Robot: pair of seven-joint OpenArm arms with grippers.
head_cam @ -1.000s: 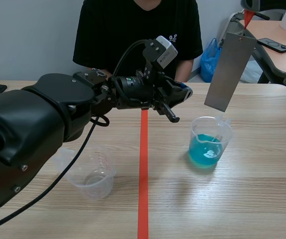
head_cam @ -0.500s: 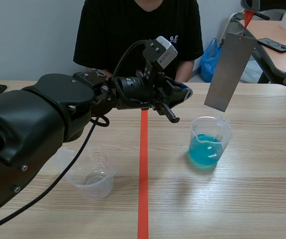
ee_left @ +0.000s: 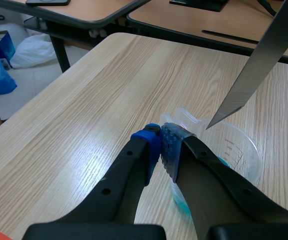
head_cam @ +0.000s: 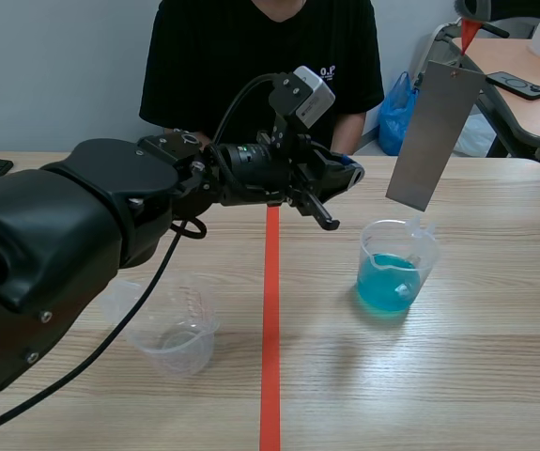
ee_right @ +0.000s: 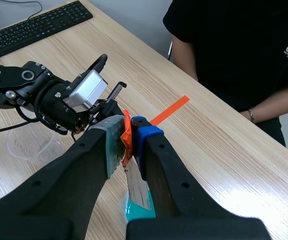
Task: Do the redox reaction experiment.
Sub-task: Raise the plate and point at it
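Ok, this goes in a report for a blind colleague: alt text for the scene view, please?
The left gripper, shut, hovers mid-table beside a grey metal plate hanging over a beaker of blue liquid. A second, clear beaker stands across the red tape line; a person in black sits opposite.

Very little has changed over the last second; the cable (head_cam: pixel 247 86) looping over the left arm's wrist arches a touch higher and closer to the wrist camera (head_cam: pixel 307 94) than a second ago, a shift already made half a second ago; the pale glint on the blue liquid (head_cam: pixel 382 284) in the beaker (head_cam: pixel 373 237), below the hanging metal plate (head_cam: pixel 434 136), has slid slightly; no other movement can be made out.
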